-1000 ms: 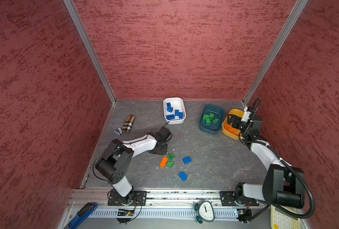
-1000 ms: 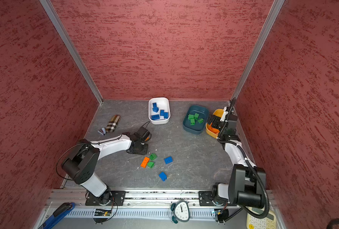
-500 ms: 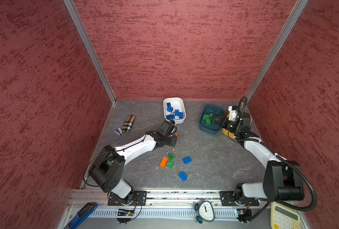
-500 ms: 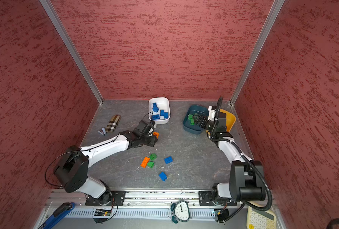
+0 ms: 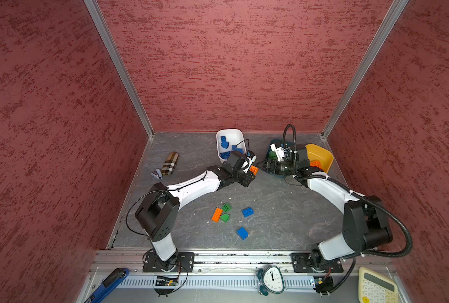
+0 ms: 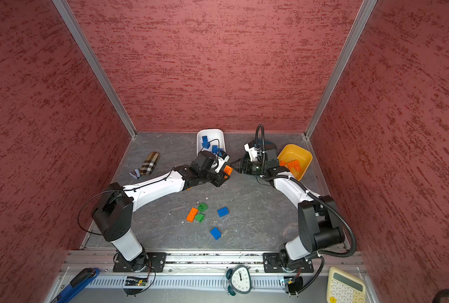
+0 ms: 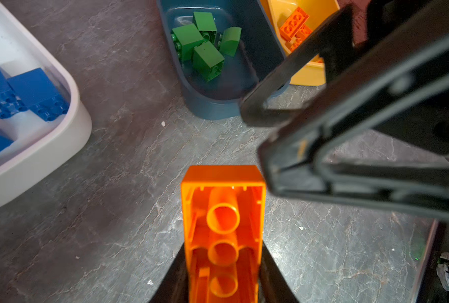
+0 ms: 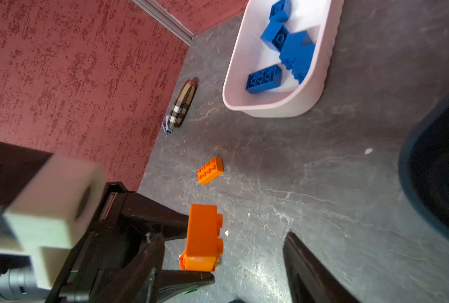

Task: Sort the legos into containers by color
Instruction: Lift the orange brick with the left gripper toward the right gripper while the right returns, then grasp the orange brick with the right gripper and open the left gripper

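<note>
My left gripper point(image 5: 252, 172) is shut on an orange lego point(image 5: 254, 170) held above the table between the white bowl point(image 5: 233, 135) and the teal bowl point(image 7: 244, 39). My right gripper point(image 8: 249, 259) is open and reaches in from the yellow bowl point(image 5: 320, 154). The held lego point(image 8: 202, 236) sits between its jaws, close to one finger point(image 8: 186, 278). Blue legos point(image 5: 224, 143) lie in the white bowl, green legos point(image 7: 205, 44) in the teal one, orange legos point(image 5: 315, 164) in the yellow one. An orange point(image 5: 216, 214), two green point(image 5: 226, 207) and two blue point(image 5: 247, 211) legos lie loose on the table.
Another orange lego point(image 8: 209, 170) lies on the table under the left arm. A plaid pouch point(image 5: 170, 163) rests at the left near the wall. An alarm clock point(image 5: 270, 279), a calculator point(image 5: 375, 286) and a blue tool point(image 5: 108, 283) sit in front of the rail.
The left gripper has lifted the orange lego and carried it rightward to the middle. The right gripper has swung left from the yellow bowl to meet it, and its jaws have narrowed.
</note>
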`<state>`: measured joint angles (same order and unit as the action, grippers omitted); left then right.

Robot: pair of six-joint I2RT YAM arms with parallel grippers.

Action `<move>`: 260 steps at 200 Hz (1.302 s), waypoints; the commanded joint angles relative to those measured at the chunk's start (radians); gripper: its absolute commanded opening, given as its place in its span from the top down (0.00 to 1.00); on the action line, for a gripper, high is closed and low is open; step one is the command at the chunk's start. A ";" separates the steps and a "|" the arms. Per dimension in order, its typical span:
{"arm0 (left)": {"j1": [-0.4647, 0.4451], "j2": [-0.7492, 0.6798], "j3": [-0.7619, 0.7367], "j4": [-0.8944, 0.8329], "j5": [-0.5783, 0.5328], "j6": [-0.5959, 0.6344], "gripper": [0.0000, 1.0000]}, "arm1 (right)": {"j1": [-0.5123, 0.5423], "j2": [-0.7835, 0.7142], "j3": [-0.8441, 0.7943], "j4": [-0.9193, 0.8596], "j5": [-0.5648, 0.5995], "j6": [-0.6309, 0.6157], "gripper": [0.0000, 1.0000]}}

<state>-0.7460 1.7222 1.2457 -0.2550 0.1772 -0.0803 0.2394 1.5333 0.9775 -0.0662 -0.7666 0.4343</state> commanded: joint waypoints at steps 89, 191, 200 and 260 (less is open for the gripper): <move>-0.027 0.062 0.083 -0.022 -0.006 0.041 1.00 | 0.054 0.089 0.084 -0.031 -0.117 -0.023 0.62; -0.014 0.016 0.022 0.020 -0.209 -0.051 0.01 | -0.027 -0.022 0.028 -0.027 0.320 0.038 1.00; -0.012 -0.003 0.000 0.038 -0.232 -0.059 0.01 | -0.058 -0.044 0.007 -0.010 0.365 0.068 1.00; 0.062 -0.163 -0.176 0.172 -0.358 -0.185 0.01 | -0.326 -0.148 -0.123 0.106 0.452 0.121 1.00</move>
<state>-0.7319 1.6299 1.1145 -0.1749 -0.1108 -0.1852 -0.0109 1.4246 0.8883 -0.0471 -0.3874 0.5278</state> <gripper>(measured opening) 0.994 0.249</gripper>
